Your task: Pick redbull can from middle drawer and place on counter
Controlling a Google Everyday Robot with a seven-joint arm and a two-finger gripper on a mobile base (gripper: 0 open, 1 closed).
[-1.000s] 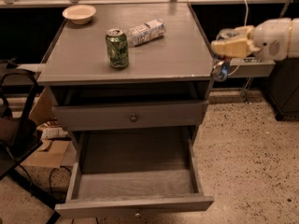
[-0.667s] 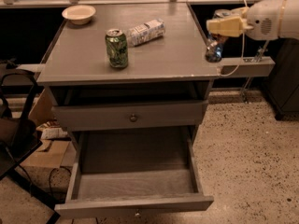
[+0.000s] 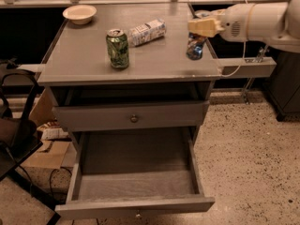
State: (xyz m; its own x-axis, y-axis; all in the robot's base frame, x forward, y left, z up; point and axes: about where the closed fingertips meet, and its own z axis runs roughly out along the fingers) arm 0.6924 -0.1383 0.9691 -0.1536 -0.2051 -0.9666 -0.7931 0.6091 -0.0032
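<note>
My gripper (image 3: 199, 32) reaches in from the right on a white arm and is shut on the redbull can (image 3: 194, 47), a slim dark blue-and-silver can hanging upright below the cream fingers (image 3: 205, 27). The can is at the right edge of the grey counter (image 3: 154, 57); I cannot tell whether its base touches the top. The middle drawer (image 3: 136, 203) stands pulled out at the bottom of the cabinet, and its inside shows nothing in it.
A green can (image 3: 117, 48) stands mid-counter, a white packet (image 3: 146, 32) lies behind it, and a cream bowl (image 3: 79, 14) sits at the back left. A shut drawer front with a round knob (image 3: 134, 118) is above the open drawer. A black chair (image 3: 14, 125) and cardboard (image 3: 47, 149) are left.
The arm has swung left with the redbull can, from beside the cabinet's right side to over the counter's right edge. The drawer and other items have not moved.
</note>
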